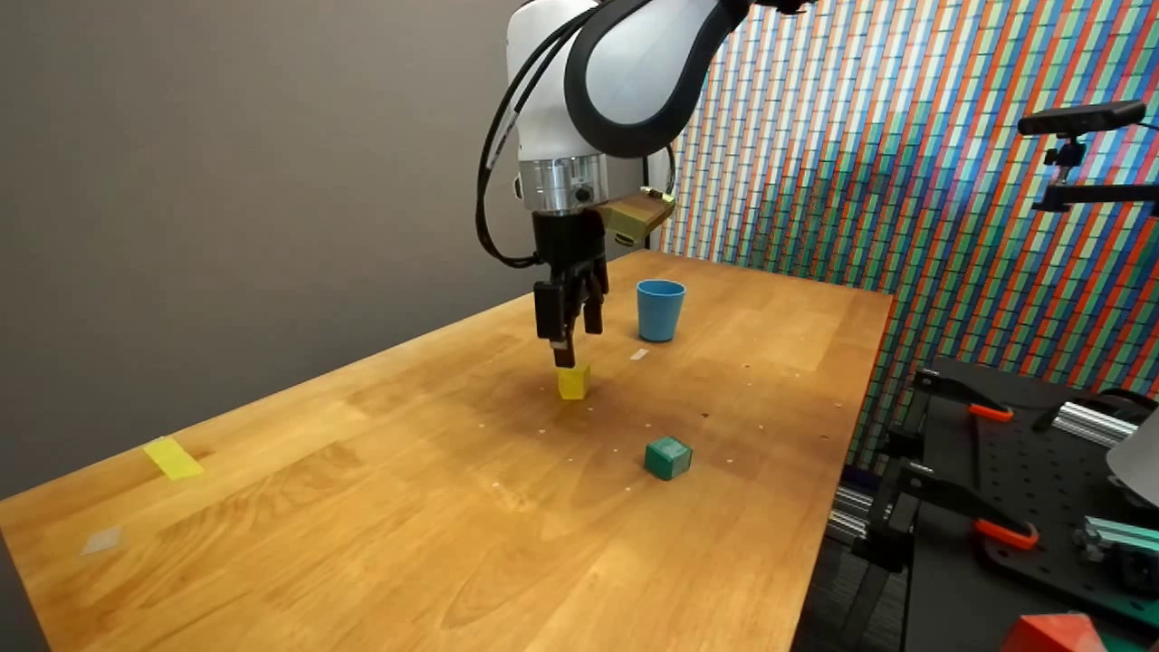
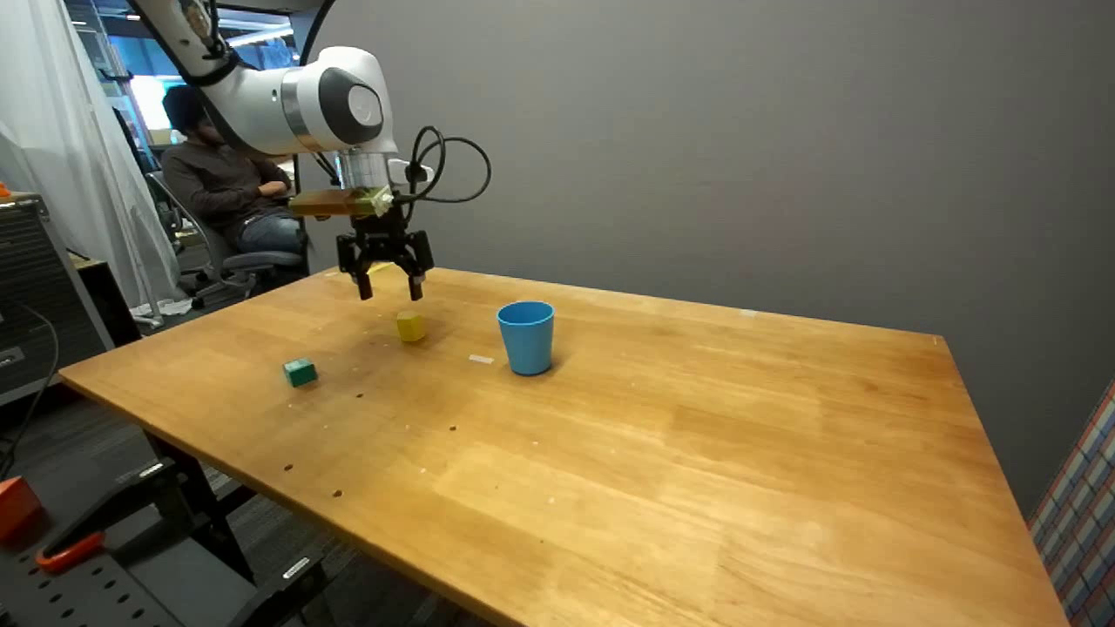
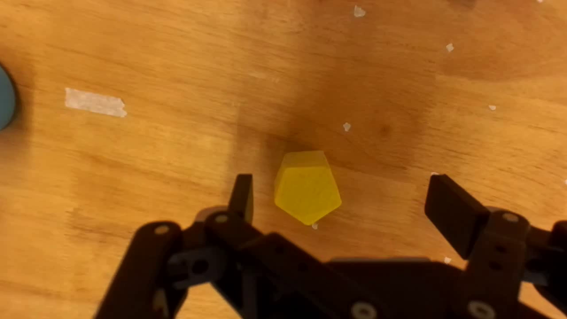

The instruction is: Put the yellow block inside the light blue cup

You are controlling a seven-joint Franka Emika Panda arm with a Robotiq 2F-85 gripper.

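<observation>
In my wrist view the yellow block point(image 3: 308, 190) shows in the gap between the fingers point(image 3: 456, 217), which are spread wide, wood visible on both sides of it. It looks off-centre to me, nearer the finger on the side of the light blue cup point(image 3: 5, 98), a sliver of which shows at that view's edge. In an exterior view my gripper point(image 2: 389, 293) hangs above the block, pointing down, with a visible gap under the tips. The block rests on the wooden table point(image 2: 697, 488), small and chunky, a strong yellow that stands out from the honey-coloured grain. Looking down on it, I get a five-sided top face with clean edges, one corner pointing back toward the gripper's body and a duller side face showing along the opposite edge. In both exterior views the cup stands upright, apart from the block, and the green cube point(image 1: 668, 458) lies well apart from the cup.
</observation>
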